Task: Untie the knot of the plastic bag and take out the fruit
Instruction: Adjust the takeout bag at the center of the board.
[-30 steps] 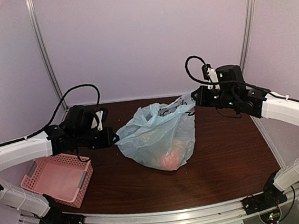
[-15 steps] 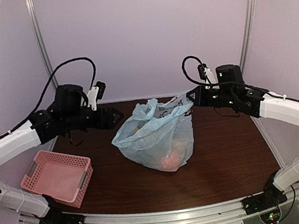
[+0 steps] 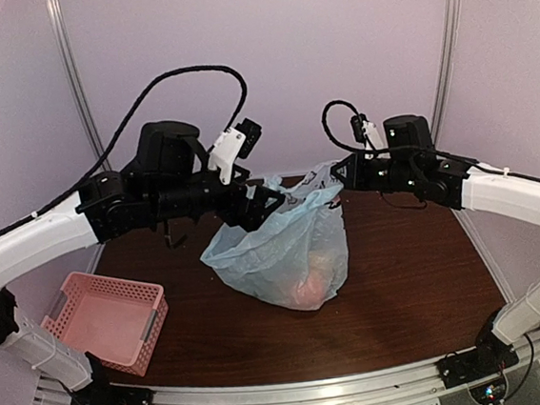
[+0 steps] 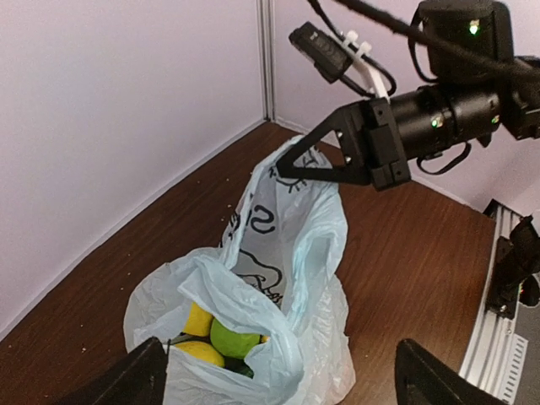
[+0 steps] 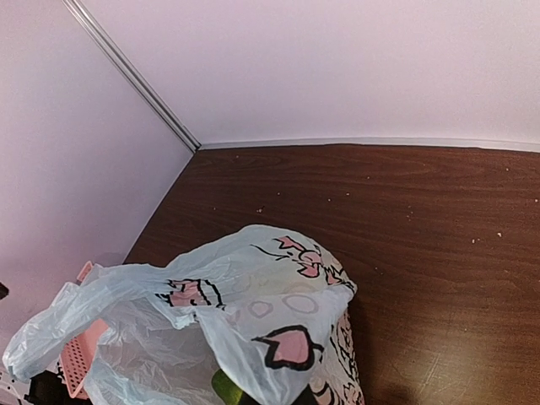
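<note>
The pale blue plastic bag (image 3: 279, 249) sits mid-table with its mouth gaping; no knot shows. My right gripper (image 3: 339, 172) is shut on one handle loop and holds it up at the bag's far right; the left wrist view shows the same right gripper (image 4: 288, 169) pinching the plastic. My left gripper (image 3: 263, 206) hovers open just above the bag's mouth, touching nothing. Inside the plastic bag (image 4: 278, 278) lie yellow fruit (image 4: 197, 321) and a green fruit (image 4: 234, 337). An orange fruit (image 3: 307, 290) glows through the bag's side. In the right wrist view the printed plastic bag (image 5: 253, 312) hides my own fingers.
A pink perforated basket (image 3: 104, 319) stands at the table's front left, below the left arm. White walls close the table at the back and sides. The right arm reaches across the back right.
The left gripper let go of the bag's left side, opened wide, rose and swung right over the mouth. The bag's left side slackened. The right gripper kept its hold, shifting slightly left.
</note>
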Robot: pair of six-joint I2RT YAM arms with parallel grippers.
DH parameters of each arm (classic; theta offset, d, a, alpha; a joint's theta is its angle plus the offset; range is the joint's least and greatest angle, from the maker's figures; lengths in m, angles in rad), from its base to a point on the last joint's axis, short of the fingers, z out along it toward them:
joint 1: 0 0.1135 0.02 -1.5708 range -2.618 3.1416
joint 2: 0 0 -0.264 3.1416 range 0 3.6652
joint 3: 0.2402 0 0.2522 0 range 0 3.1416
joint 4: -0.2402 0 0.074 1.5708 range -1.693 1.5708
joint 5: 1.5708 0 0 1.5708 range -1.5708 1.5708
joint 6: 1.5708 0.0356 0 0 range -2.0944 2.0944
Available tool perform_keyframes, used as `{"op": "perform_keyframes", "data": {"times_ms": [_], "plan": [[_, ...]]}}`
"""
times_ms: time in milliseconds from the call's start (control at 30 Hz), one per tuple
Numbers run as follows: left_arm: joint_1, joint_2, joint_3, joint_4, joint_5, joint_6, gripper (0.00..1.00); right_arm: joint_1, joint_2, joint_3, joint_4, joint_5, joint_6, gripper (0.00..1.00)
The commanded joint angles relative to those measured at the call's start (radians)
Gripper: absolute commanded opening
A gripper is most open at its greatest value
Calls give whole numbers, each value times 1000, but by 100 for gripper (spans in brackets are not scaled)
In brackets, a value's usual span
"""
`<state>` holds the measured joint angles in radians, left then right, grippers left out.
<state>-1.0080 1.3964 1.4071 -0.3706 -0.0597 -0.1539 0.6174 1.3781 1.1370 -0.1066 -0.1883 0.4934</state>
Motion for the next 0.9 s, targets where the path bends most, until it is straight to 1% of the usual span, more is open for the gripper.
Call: {"op": "perform_keyframes", "data": {"times_ms": [0, 167, 200, 267, 333, 367, 467, 567, 633, 667, 867], "plan": [[-15, 71, 60, -49, -212, 34, 97, 4, 9, 30, 11, -22, -13, 0], [-15, 121, 114, -81, -255, 29, 97, 5, 6, 27, 10, -22, -14, 0], [-14, 134, 130, -98, -272, 26, 96, 6, 5, 28, 10, -22, -14, 0], [-13, 161, 161, -135, -306, 24, 89, 5, 3, 29, 11, -24, -14, 0], [-12, 171, 175, -151, -320, 21, 74, 5, 3, 30, 8, -23, -17, 0], [-12, 170, 174, -150, -320, 18, 62, 5, 3, 32, 5, -23, -21, 0], [-8, 163, 170, -143, -327, 12, 36, 5, 5, 43, -3, -17, -30, 0], [2, 153, 170, -142, -326, 6, 14, 5, 17, 68, -13, -11, -46, 0], [13, 144, 170, -136, -308, 4, 2, 5, 36, 102, -32, -9, -63, 0], [21, 139, 172, -132, -295, 4, 0, 5, 48, 122, -41, -7, -74, 0], [42, 118, 203, -125, -198, 15, 0, 5, 147, 258, -78, -27, -135, 0]]}}
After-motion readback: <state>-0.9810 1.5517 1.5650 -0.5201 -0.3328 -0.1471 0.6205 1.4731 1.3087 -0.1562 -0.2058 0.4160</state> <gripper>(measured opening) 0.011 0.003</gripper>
